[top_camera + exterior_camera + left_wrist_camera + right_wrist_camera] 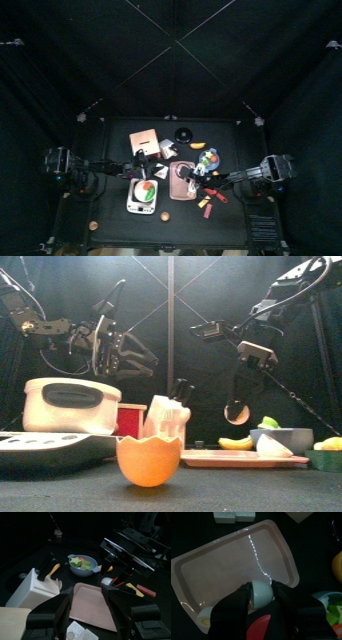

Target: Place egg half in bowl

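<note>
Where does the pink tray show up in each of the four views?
Top: pink tray right of centre.
Front: low at right, edge-on, behind the orange eggshell.
Left wrist: centre, lower half.
Right wrist: fills the middle.
Shared landmark: the right gripper hanging over it, holding the egg half.

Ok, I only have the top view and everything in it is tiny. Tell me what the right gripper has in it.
Observer: The right wrist view shows the right gripper shut on the white egg half, over the pink tray.
Operator: Now say whether the egg is resting on that tray.
Observer: No. In the front view the egg half hangs clear above the tray, held in the air.
Operator: Check what is in the bowl.
Observer: The left wrist view shows the bowl holding green and yellow pieces.
</note>
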